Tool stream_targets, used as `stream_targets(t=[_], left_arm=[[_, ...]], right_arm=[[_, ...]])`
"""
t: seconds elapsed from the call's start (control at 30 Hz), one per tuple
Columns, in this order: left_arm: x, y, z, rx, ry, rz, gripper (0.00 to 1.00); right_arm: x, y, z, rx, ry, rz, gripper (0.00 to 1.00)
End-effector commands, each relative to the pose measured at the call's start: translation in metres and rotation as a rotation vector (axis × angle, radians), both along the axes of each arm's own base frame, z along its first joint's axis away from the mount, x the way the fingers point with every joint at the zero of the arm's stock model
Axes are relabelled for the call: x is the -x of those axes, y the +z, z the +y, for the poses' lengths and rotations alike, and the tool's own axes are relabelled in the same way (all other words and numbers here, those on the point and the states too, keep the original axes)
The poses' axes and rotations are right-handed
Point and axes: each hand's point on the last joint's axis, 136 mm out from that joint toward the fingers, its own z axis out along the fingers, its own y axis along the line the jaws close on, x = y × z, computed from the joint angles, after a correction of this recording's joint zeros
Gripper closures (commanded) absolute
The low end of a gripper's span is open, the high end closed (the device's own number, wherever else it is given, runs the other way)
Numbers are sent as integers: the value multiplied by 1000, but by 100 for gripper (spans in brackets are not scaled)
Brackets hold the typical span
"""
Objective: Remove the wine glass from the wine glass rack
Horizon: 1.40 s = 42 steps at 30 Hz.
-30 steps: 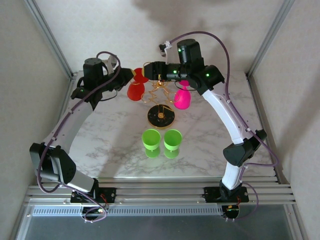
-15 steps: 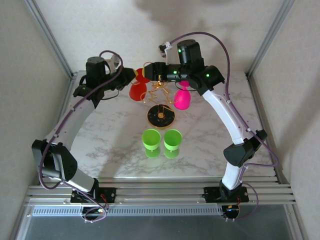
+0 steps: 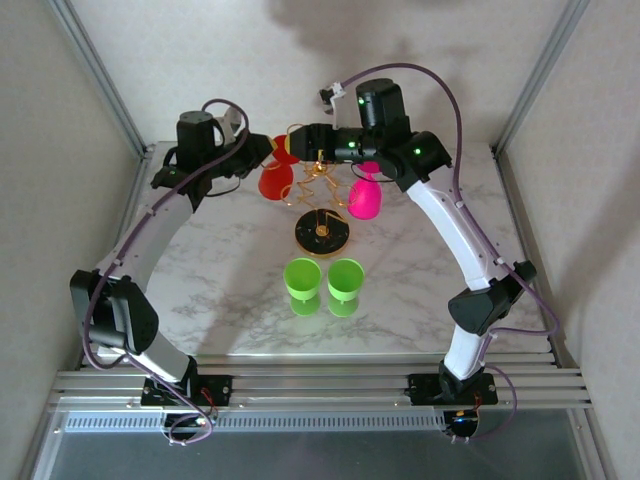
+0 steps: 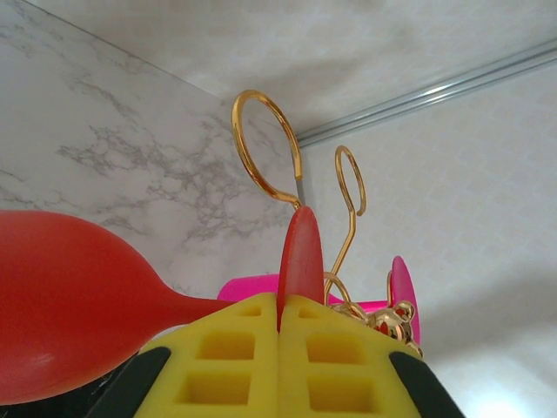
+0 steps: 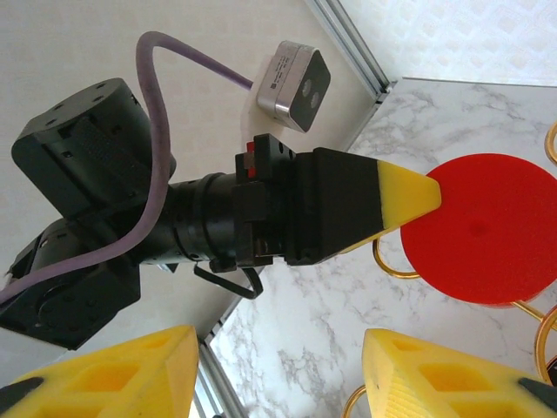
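The marble tabletop stretches out wide, and both arms arch in over its far half. The left arm reaches in from the left and the right arm from the right. Between them stands the wine glass rack, round base on the tabletop, gold loops fanned out on top. The red wine glass hangs bowl-down at the rack's left side, its round foot up among the loops. A pink wine glass hangs on the right side. Two green cups sit side by side, nearer than the base. The left fingers are pinched tight on the red glass's foot. The right fingers gape wide, holding nothing.
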Motion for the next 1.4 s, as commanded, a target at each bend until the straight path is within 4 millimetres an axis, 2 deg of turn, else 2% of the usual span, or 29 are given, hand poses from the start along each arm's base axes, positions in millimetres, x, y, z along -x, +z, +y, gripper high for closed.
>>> stream_targets(t=[0.0, 0.37, 0.6, 0.9, 1.13, 1.27, 1.37], left_arm=[[-10, 26, 1, 18, 19, -86, 100], [-17, 39, 14, 28, 66, -120, 100], [-20, 35, 33, -3, 119, -117, 100], [-21, 40, 57, -44, 162, -149, 100], [-11, 24, 82, -116, 193, -147, 100], [4, 13, 101, -160, 221, -137, 100], [18, 8, 108, -195, 228, -139, 100]], right_arm=[[8, 18, -5, -45, 15, -26, 47], [10, 19, -6, -48, 17, -25, 47], [11, 19, -7, -50, 17, -28, 47], [13, 20, -8, -48, 16, -28, 47], [15, 19, -10, -47, 14, -28, 47], [17, 17, -12, -45, 14, -26, 47], [18, 15, -13, -43, 12, -22, 47]])
